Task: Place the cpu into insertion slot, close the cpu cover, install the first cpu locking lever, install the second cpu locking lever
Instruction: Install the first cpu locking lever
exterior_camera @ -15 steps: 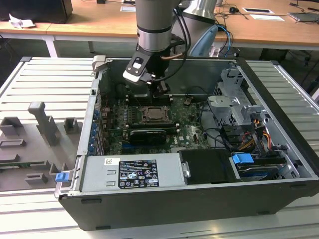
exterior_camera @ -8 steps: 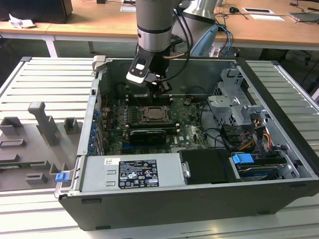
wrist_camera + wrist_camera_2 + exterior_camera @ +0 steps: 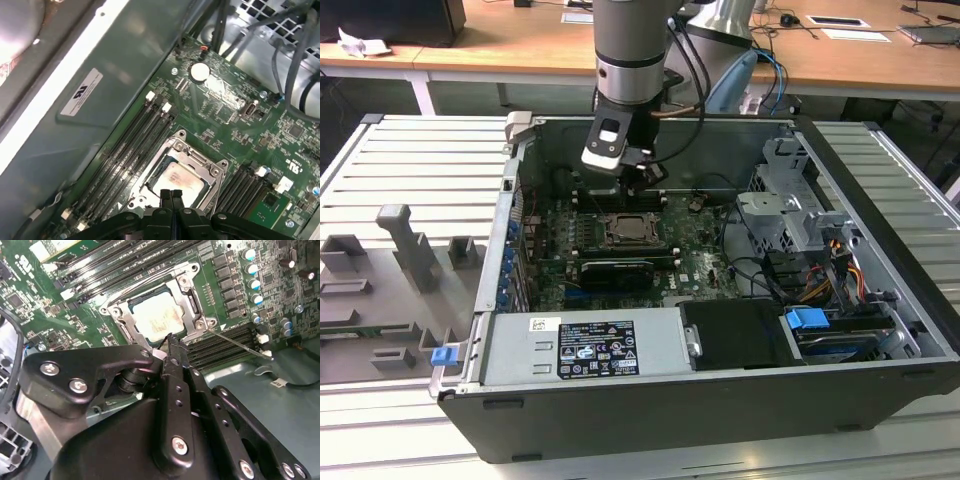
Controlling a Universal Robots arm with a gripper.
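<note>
The cpu [image 3: 157, 317] [image 3: 178, 178], a pale square chip, lies in the insertion slot [image 3: 635, 232] on the green motherboard. The silvery cpu cover [image 3: 131, 326] [image 3: 216, 173] lies flat around it, and the chip shows through its window. A thin metal locking lever [image 3: 235, 341] sticks out from one socket corner across the black memory slots. My gripper [image 3: 169, 342] [image 3: 172, 194] [image 3: 645, 177] hovers just above the socket's edge. Its black fingers are pressed together with nothing between them.
The motherboard sits deep in an open computer case [image 3: 520, 250] with tall walls. Long memory slots [image 3: 130, 145] flank the socket. Cables [image 3: 770, 270] and a drive cage [image 3: 790, 200] fill the exterior view's right; a power supply [image 3: 585, 345] lies in front.
</note>
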